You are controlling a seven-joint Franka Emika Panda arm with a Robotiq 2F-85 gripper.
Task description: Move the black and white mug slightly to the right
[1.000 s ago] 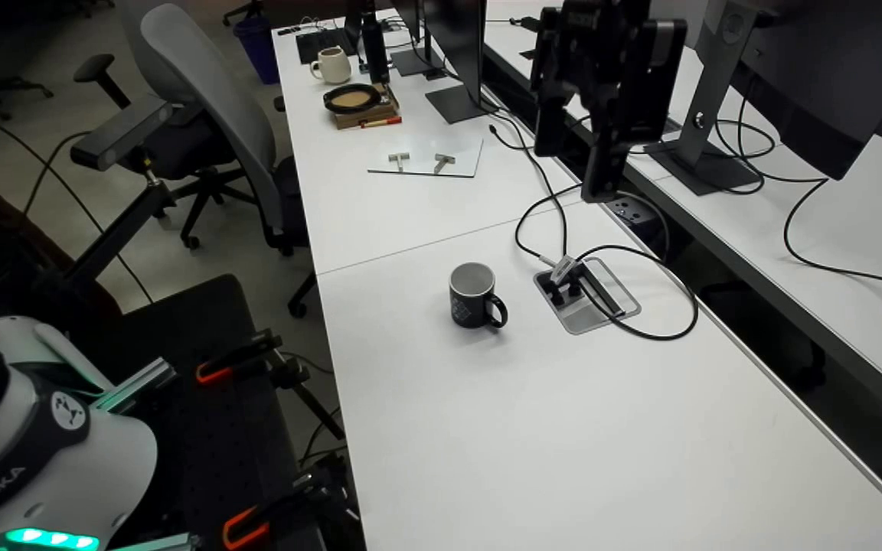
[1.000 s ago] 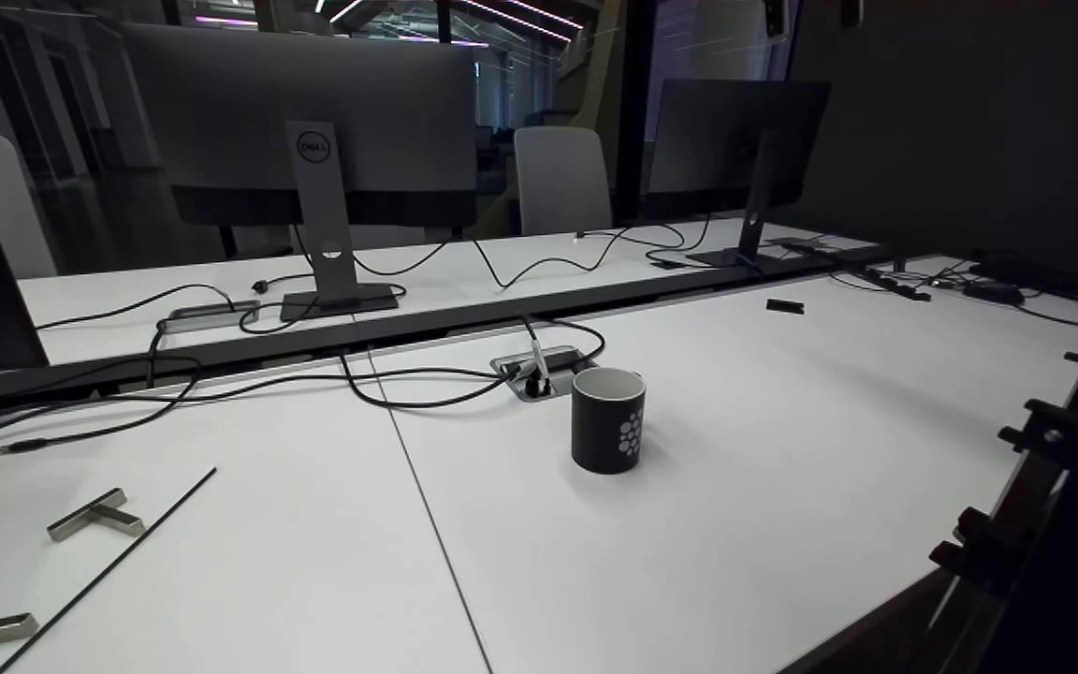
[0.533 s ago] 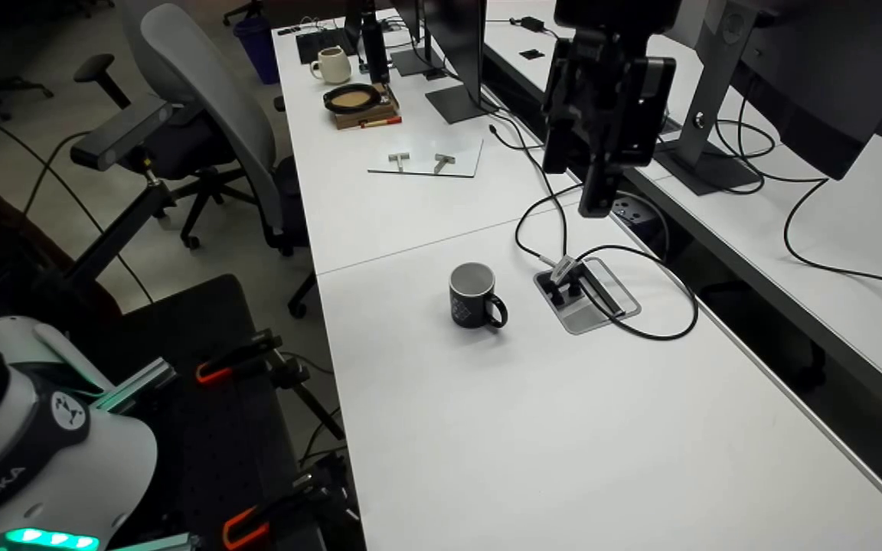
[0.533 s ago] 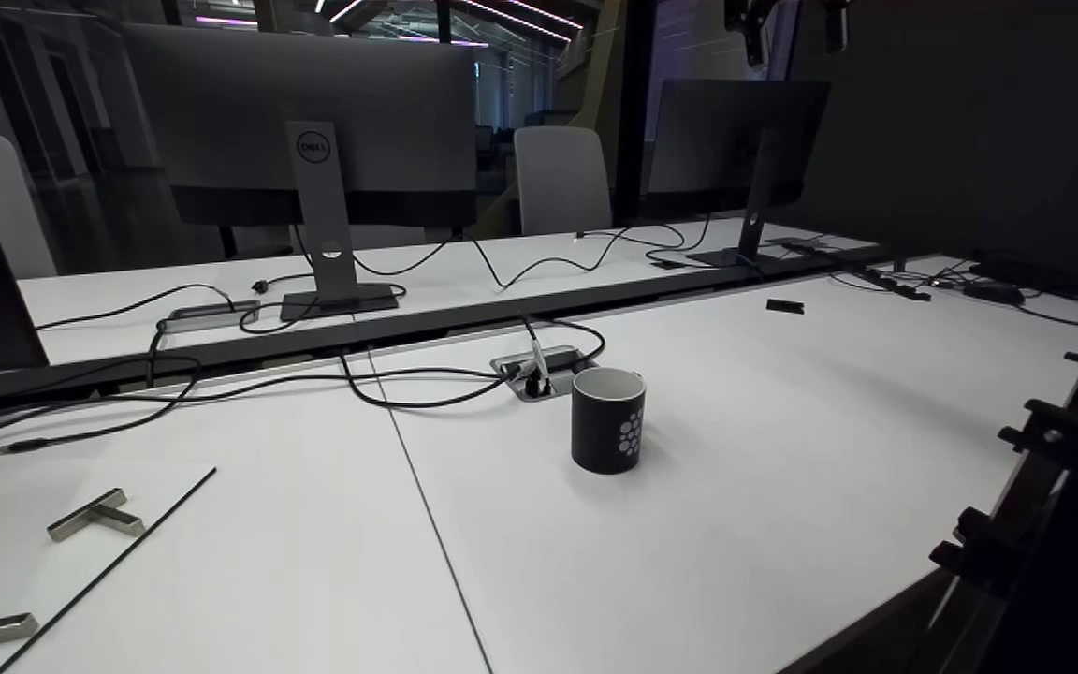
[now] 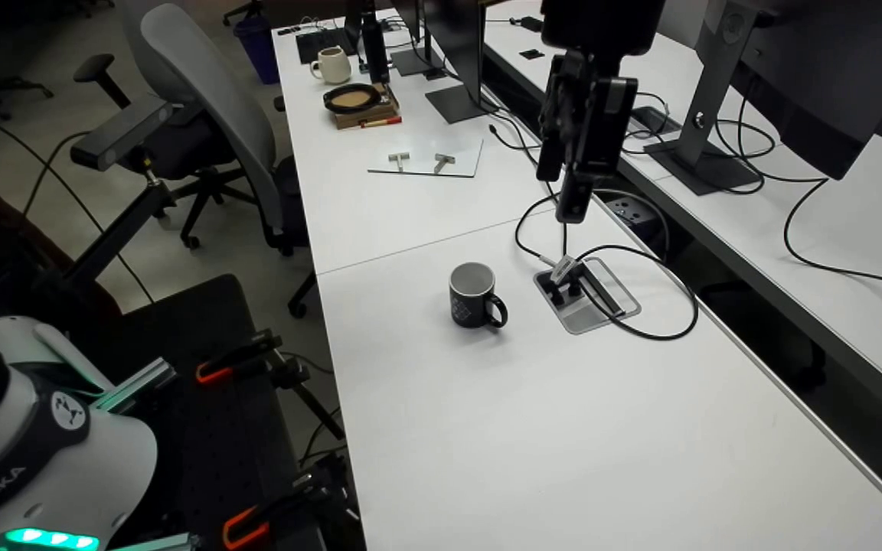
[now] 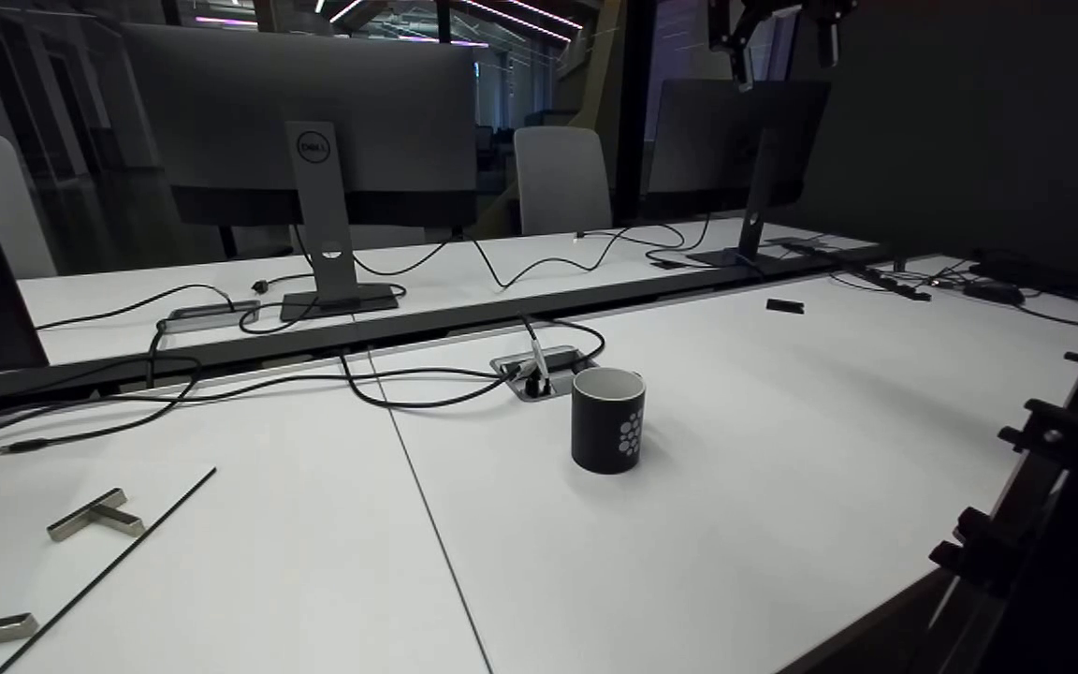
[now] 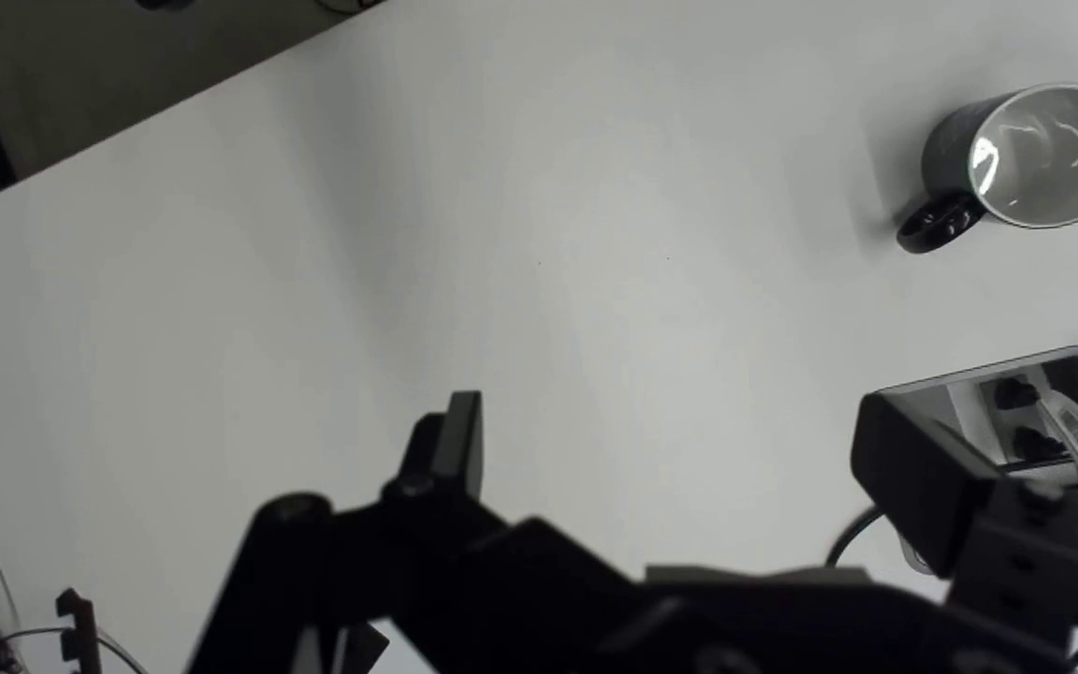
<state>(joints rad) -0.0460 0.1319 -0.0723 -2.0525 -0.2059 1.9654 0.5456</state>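
Observation:
The black and white mug (image 5: 470,302) stands upright on the white table, with a black outside, pale inside and dark loop handle. It also shows in an exterior view (image 6: 601,432), with a pattern of white dots. In the wrist view the mug (image 7: 951,150) is at the upper right, handle toward the lower left. My gripper (image 7: 675,421) is open, with nothing between its fingers. It hangs well above the table in both exterior views, at the upper right of the mug (image 5: 561,191) and near the top edge (image 6: 786,69). It is apart from the mug.
A grey cable box (image 5: 590,310) with looping black wires is set in the table beside the mug. A sheet (image 5: 460,162) with two metal T pieces lies farther along. Monitors (image 6: 314,112) stand around, and a small black piece (image 6: 785,306) lies on the table.
My gripper has come lower in both exterior views and shifted somewhat to the left in each. The mug has not moved.

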